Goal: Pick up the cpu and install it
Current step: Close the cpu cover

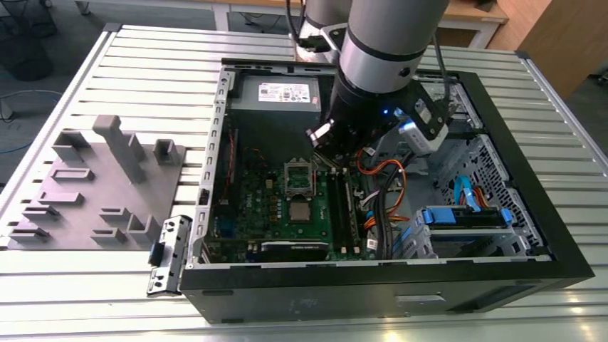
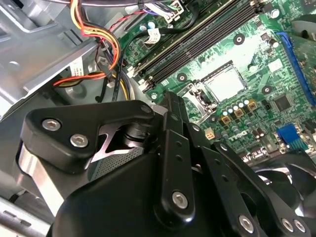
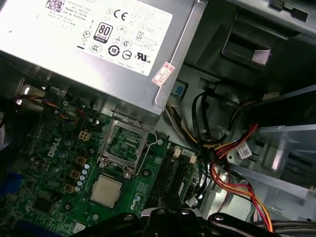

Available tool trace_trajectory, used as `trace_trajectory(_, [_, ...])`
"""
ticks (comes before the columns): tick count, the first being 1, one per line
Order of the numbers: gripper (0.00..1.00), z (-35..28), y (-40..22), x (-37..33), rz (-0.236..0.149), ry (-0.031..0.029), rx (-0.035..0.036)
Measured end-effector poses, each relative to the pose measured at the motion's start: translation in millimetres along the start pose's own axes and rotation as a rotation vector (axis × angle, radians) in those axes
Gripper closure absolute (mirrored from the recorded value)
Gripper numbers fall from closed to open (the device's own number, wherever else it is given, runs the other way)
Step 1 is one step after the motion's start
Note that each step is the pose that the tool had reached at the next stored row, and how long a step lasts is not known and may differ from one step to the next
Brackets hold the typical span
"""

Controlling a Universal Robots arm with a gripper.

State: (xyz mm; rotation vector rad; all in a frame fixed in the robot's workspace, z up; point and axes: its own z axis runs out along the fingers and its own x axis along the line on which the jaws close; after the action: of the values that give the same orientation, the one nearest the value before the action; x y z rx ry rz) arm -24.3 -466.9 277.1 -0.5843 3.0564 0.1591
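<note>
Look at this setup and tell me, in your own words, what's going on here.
A robot arm reaches into an open computer case lying on a slatted table. Its tool hangs above the motherboard. The cpu lies flat on the board beside the opened silver socket frame, apart from the tool, so it is not being held at this moment. Whether it is properly seated cannot be told.

We see bright room light glaring off the slatted table point(image 1: 85, 292); the computer case point(image 1: 380, 281) lies dimmer inside.
</note>
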Motion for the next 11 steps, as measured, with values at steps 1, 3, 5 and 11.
trace_trajectory(1, [0.89,1.7,-0.3,0.1,0.000,0.0000,0.0000])
trace_trajectory(3, [0.89,5.4,-1.1,0.4,0.000,0.0000,0.0000])
trace_trajectory(5, [0.89,9.0,-1.8,0.8,0.000,0.0000,0.0000])
trace_trajectory(11, [0.89,19.8,-3.0,1.3,-0.004,0.0008,-0.0002])
